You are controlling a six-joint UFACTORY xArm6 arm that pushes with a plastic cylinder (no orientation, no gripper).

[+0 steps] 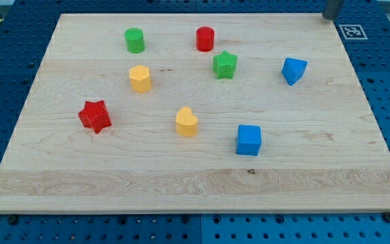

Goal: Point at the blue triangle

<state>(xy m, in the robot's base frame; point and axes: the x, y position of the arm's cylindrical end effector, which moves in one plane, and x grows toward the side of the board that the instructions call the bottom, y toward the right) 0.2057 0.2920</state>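
The blue triangle (293,70) lies on the wooden board (317,169) at the view's right, in the upper half. My tip (330,17) shows at the view's top right corner, just at the board's top edge. It is above and to the right of the blue triangle, well apart from it and touching no block.
A blue cube (249,140) lies below and left of the triangle. A green star (225,65) and a red cylinder (205,38) lie to its left. Further left are a green cylinder (135,40), a yellow hexagon (140,78), a yellow heart (186,123) and a red star (95,116).
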